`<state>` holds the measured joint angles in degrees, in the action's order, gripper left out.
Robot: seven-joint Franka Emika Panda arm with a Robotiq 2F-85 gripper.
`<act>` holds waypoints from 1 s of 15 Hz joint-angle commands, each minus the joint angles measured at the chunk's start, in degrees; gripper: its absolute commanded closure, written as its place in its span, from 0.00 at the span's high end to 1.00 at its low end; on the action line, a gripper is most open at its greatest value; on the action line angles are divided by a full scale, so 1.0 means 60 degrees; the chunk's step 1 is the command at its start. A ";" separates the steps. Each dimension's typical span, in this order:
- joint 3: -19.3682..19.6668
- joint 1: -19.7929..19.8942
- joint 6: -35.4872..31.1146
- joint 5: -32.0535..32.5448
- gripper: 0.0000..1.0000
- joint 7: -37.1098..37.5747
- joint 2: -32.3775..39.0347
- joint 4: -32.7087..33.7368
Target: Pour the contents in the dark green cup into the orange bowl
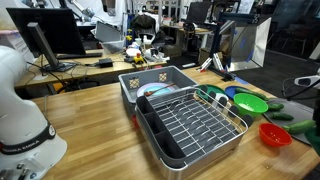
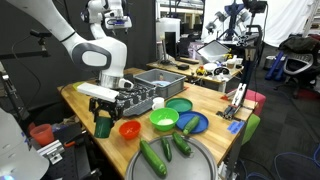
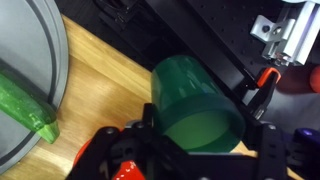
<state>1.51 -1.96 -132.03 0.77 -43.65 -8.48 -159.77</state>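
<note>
In an exterior view my gripper (image 2: 103,112) is shut on the dark green cup (image 2: 103,126). It holds the cup just above the wooden table, close beside the orange bowl (image 2: 129,129). The bowl also shows in an exterior view (image 1: 275,134), near the table's edge. In the wrist view the cup (image 3: 195,110) fills the space between the black jaws (image 3: 205,142), with its open mouth towards the camera. I cannot tell what is inside it. A red-orange patch, maybe the bowl, shows at the bottom edge.
A bright green bowl (image 2: 164,119), a blue dish (image 2: 191,123) and a green plate (image 2: 179,104) stand beyond the orange bowl. Three cucumber-like vegetables (image 2: 153,157) lie on a round grey tray (image 2: 180,165). A grey dish rack (image 1: 190,120) fills the table's middle.
</note>
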 commanded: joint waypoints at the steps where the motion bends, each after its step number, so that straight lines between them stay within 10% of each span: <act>1: 0.0004 0.0094 0.0032 0.0207 0.53 0.0968 0.0203 0.0135; 15: -0.0304 0.0030 0.2424 0.1314 0.53 0.2880 0.2497 0.3083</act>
<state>0.68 -1.95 -123.76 6.51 -27.99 2.95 -146.09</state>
